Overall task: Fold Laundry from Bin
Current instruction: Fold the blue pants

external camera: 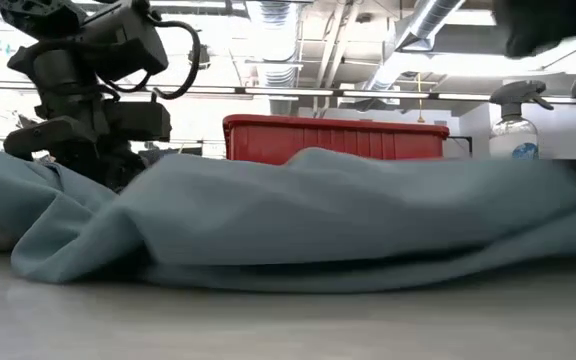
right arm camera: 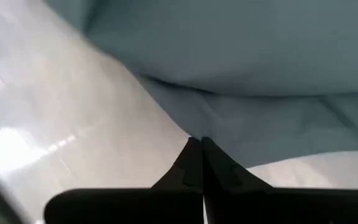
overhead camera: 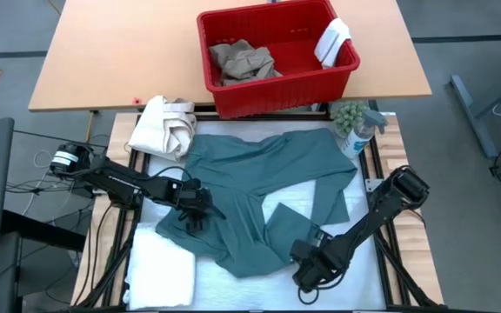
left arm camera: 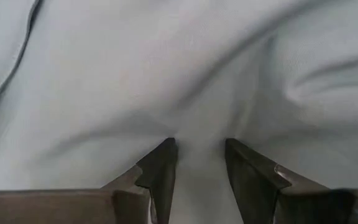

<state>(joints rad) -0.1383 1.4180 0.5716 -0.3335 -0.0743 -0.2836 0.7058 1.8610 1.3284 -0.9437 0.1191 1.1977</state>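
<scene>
The bench [overhead camera: 381, 261] is carrying most of the laundry; a wooden table [overhead camera: 111, 52] is standing beyond its far edge.

1. Teal-green garment [overhead camera: 268, 187]: lying spread and rumpled over the centre of the bench, reaching from near the far edge to near the front edge. In the low view it is filling the width as a creased ridge [external camera: 348, 220].
2. Red bin [overhead camera: 277, 54]: sitting on the wooden table, at its near edge, approx. centre-right. It is holding tan trousers [overhead camera: 243, 61] on its left side and a small white cloth [overhead camera: 333, 41] draped at its right rim.
3. White towel [overhead camera: 162, 269]: lying at the front-left corner of the bench, partly under the garment's edge.
4. Cream canvas bundle [overhead camera: 165, 126]: resting at the far-left corner of the bench, touching the garment.
5. Spray bottle [overhead camera: 359, 135]: standing at the far-right corner of the bench.
6. Left gripper [overhead camera: 197, 209]: pressing down on the garment's left part, over the left-centre of the bench. Fingers [left arm camera: 160, 171] are standing narrowly apart with a pinch of teal fabric between them.
7. Right gripper [overhead camera: 310, 276]: sitting low at the front edge, right of centre, just beside the garment's hem. Fingers [right arm camera: 191, 165] are fully closed, tips touching; cannot tell whether any fabric is caught between them.
</scene>
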